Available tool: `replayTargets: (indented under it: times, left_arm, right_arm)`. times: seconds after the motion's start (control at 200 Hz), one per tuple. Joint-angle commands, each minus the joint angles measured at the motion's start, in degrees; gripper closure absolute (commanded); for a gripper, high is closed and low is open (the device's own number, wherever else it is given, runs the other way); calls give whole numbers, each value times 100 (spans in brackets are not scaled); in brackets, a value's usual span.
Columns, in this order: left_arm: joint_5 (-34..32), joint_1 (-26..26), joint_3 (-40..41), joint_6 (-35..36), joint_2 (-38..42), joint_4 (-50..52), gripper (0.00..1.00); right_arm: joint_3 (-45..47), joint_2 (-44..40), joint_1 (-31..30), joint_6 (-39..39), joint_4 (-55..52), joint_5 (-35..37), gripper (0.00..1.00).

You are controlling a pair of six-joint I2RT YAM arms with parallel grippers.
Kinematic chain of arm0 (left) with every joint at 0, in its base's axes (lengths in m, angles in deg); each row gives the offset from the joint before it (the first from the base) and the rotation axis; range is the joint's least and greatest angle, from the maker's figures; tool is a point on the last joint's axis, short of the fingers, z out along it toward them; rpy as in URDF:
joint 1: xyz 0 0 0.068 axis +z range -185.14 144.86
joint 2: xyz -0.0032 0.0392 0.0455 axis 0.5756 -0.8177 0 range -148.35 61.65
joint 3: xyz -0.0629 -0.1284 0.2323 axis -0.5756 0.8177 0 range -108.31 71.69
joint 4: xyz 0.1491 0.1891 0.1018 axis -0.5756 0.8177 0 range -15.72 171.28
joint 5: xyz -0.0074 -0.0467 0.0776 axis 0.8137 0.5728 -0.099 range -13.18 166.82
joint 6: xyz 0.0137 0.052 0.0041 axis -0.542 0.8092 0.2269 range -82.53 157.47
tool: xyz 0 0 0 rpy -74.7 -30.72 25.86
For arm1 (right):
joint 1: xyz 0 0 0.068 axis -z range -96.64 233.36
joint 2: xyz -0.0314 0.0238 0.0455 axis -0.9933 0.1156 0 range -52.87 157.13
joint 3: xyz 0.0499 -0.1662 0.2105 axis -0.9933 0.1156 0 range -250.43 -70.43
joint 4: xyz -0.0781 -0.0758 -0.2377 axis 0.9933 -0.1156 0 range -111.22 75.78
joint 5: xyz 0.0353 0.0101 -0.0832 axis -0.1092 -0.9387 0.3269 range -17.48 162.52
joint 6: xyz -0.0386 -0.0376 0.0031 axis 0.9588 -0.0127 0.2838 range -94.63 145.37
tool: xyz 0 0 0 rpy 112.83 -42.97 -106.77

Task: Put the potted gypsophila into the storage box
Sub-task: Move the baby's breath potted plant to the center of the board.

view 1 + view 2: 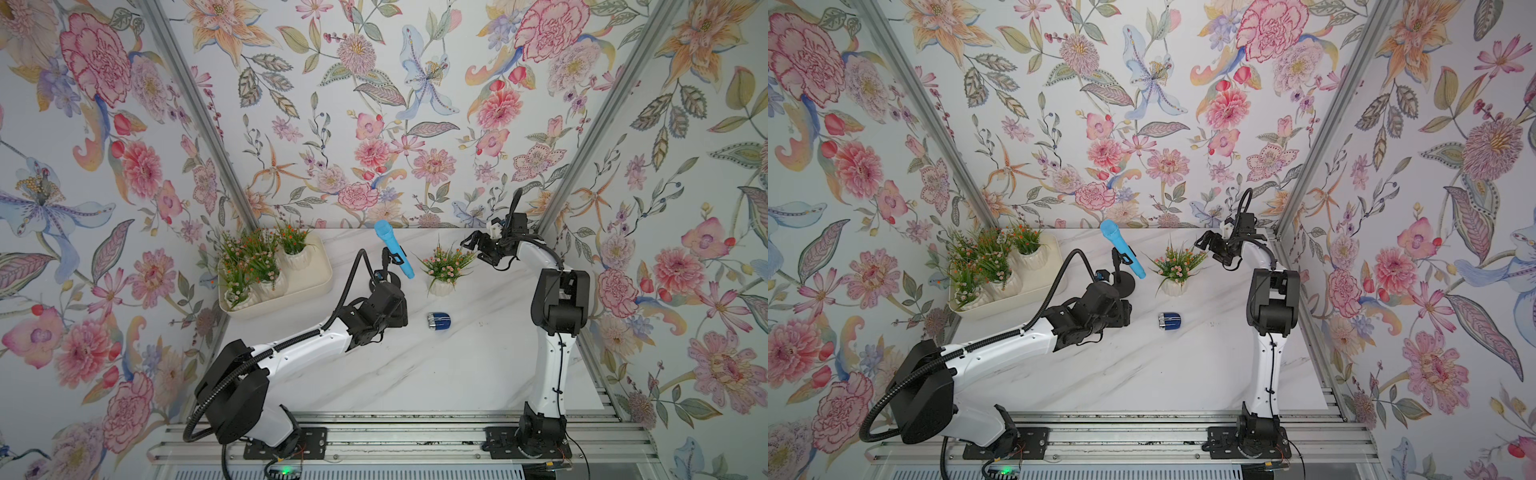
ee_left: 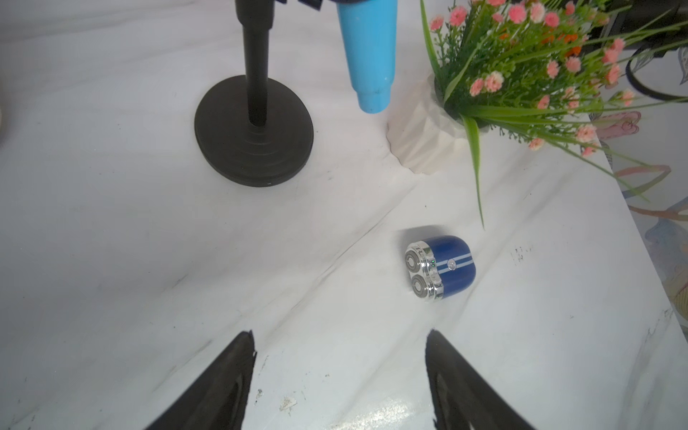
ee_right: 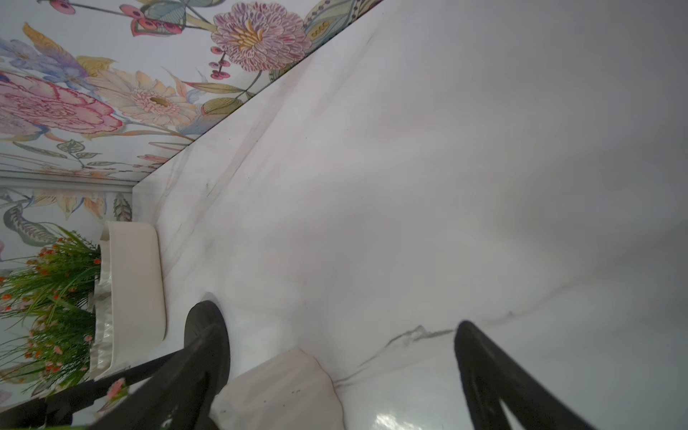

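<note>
The cream-white shallow rectangular plastic storage box (image 1: 309, 276) sits at 10 o'clock on the white marbled tabletop (image 1: 457, 365). It holds a cluster of potted gypsophila (image 1: 253, 266), green grassy plants with pink and orange flowers in white ribbed pots. Three pots show; overlapping foliage hides any others, so the count cannot be told. One more potted gypsophila (image 1: 441, 286) stands upright on the table at 1 o'clock, well apart from the box. A blue microphone (image 1: 392, 253) on a black round-based stand (image 2: 257, 149) stands between them, and a blue-and-silver electric shaver (image 1: 439, 322) lies at centre.

The left gripper (image 2: 340, 335) is hidden under its wrist in both top views. The left wrist view shows its jaws spread over bare table. The right gripper (image 1: 478, 251), at 2 o'clock of the lone plant, has its jaws spread wide. In the right wrist view the lone pot lies between them, and contact cannot be told.
</note>
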Motion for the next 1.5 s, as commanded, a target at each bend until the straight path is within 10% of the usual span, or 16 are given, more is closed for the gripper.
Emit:
replayTargets:
  times: [0.0,0.871,1.496]
  left_arm:
    - [-482,-78,194,-402,287,-93,27]
    - [-976,-85,1793,-424,3550,1171,25]
    - [813,409,1088,48,887,266,23]
  right_arm:
    - [-130,213,-232,41,-27,-817,5]
    - [3859,-1642,-1831,-1006,1799,154,9]
    - [3976,-2362,-2020,-1184,1836,1052,8]
